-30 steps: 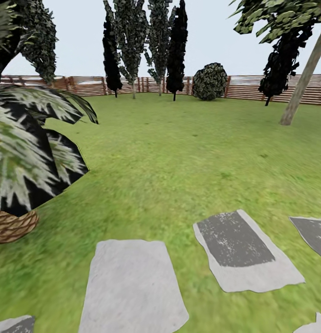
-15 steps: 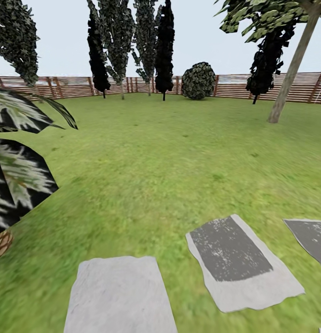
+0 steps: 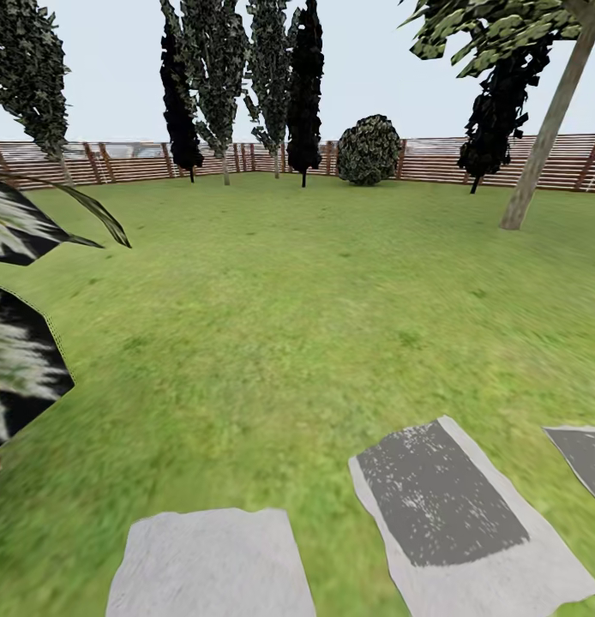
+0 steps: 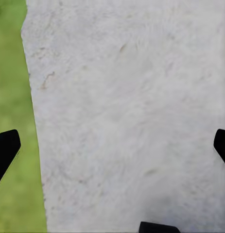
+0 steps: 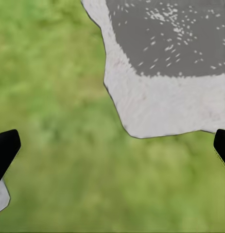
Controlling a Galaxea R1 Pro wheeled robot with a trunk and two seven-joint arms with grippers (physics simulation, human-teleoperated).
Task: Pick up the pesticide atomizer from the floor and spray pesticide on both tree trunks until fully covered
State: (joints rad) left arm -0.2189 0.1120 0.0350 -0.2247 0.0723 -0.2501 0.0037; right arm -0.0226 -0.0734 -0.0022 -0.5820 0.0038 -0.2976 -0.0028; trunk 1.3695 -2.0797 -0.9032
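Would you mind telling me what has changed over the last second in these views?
Only the camera moved: the robot turned and rolled on, so the palm slid off toward the left edge and the stepping stones dropped lower in the head view. The leaning tree trunk, fence and lawn themselves stayed put. Nothing was grasped.

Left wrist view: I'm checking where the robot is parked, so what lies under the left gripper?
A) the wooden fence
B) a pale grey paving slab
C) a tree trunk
B: the open left gripper hangs over a pale grey paving slab, with a strip of grass beside it.
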